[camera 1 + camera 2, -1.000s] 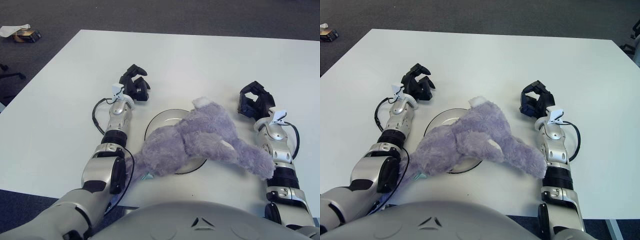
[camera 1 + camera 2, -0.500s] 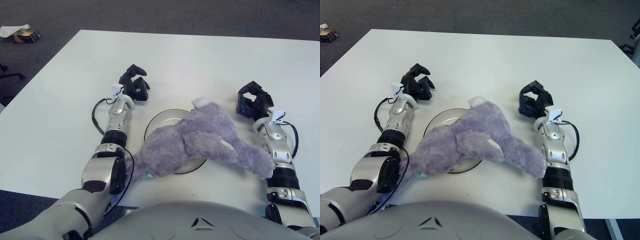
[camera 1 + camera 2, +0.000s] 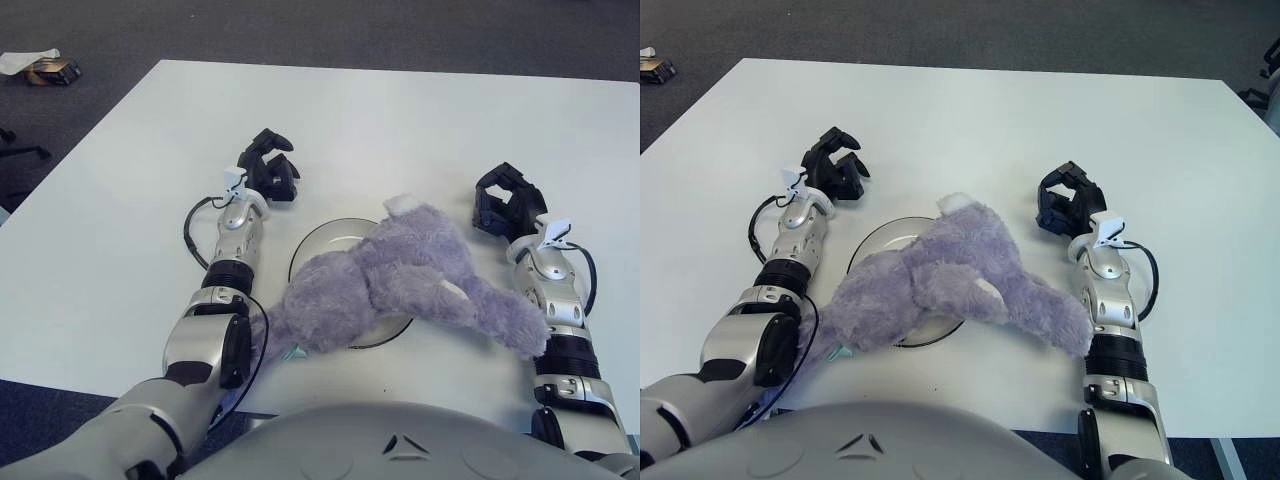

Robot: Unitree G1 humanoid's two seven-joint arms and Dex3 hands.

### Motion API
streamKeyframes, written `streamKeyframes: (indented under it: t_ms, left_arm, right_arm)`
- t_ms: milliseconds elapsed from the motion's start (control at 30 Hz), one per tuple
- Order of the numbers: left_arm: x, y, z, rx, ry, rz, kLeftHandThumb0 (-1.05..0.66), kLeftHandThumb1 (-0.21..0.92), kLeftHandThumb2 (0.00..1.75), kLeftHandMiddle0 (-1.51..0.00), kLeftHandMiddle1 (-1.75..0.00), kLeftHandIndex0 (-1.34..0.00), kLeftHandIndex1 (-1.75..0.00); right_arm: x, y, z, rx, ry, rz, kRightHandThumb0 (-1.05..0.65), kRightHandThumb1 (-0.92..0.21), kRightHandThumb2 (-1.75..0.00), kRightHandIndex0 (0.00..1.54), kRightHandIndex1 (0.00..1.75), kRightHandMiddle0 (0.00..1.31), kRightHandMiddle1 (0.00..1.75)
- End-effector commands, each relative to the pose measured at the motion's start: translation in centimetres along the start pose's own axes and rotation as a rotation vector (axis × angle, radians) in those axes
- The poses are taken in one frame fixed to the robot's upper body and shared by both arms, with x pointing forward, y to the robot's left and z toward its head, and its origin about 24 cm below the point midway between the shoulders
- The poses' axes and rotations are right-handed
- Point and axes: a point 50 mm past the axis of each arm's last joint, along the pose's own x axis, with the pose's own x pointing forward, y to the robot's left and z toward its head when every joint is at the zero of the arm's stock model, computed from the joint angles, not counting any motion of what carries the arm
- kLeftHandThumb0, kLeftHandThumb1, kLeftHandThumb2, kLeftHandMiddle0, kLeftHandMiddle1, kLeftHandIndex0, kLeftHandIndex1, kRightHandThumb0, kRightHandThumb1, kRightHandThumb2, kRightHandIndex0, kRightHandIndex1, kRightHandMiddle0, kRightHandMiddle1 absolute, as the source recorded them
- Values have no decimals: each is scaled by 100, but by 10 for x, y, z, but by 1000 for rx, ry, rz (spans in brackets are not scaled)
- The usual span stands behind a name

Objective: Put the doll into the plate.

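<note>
Left hand [image 3: 268, 173] empty, right hand [image 3: 507, 203] empty, doll [image 3: 395, 285] over plate [image 3: 320, 237]

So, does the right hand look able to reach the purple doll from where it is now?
Probably yes. The right hand shows just to the right of the doll, fingers loosely curled and holding nothing, with only bare table between them. The doll's near limb lies against the right forearm, so a short inward move should do.
</note>
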Motion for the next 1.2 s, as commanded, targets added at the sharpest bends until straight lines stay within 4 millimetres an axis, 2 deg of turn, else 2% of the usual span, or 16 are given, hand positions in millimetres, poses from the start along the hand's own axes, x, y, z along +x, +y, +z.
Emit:
streamKeyframes:
  t_ms: [0, 1167]
  left_arm:
    - [-19, 6, -32, -34, 146, 38, -2, 3, 166, -86, -175, -58, -173]
    - [-19, 5, -32, -31, 153, 31, -1, 1, 167, -87, -175, -60, -172]
  right_arm:
    - [-21, 8, -49, 38, 243, 36, -42, -54, -104, 108, 175, 44, 175]
    - [-22, 9, -50, 36, 218, 25, -43, -50, -109, 108, 175, 47, 175]
